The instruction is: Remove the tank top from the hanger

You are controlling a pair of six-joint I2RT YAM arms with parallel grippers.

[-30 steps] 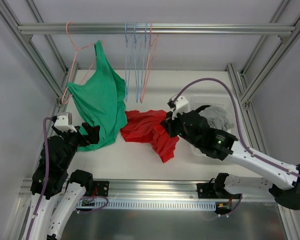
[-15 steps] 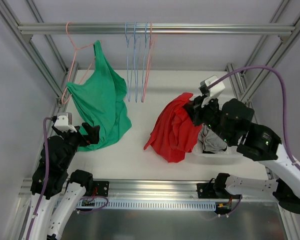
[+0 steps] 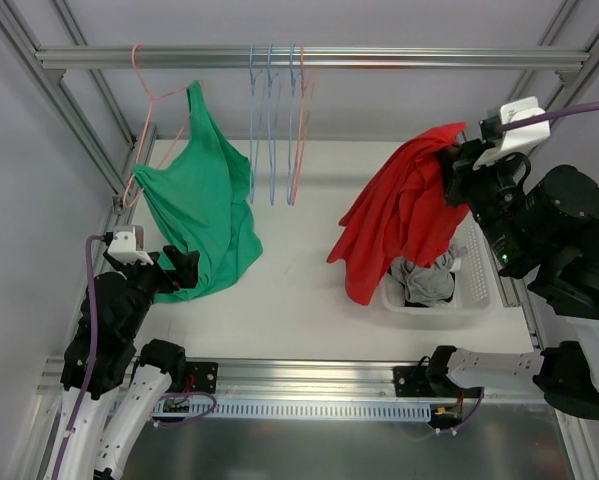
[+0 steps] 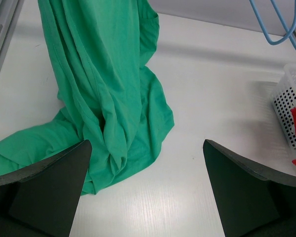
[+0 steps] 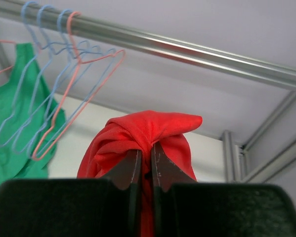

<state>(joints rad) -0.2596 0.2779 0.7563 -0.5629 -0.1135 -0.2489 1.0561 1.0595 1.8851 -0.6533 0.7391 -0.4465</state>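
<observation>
Red tank top (image 3: 399, 225): off any hanger, hanging in a bunch from the right gripper (image 5: 145, 165), whose fingers are pinched tight on a fold at the top of the cloth. In the top view it hangs above the table (image 3: 299, 310). Its lower hem hangs free in the air by the left edge of the white basket (image 3: 476, 285), which already holds a grey garment (image 3: 424, 280).

Judged step: drop into basket. Most of the cloth hangs left of the basket, outside the rim, so shift the pinch further right over the middle before letting go. Lower until the hem folds inside, then release — otherwise it may slide out onto the table.

Green tank top (image 3: 194, 200): one strap on the pink hanger (image 3: 144, 100) at the left end of the rail (image 3: 379, 57), with its hem pooled on the table. The left gripper (image 4: 147, 163) is spread wide, holds nothing and is held well above the table, short of that hem. Likely next: grip near the strap rather than the hem, and lift it up and off the hanger arm.
</observation>
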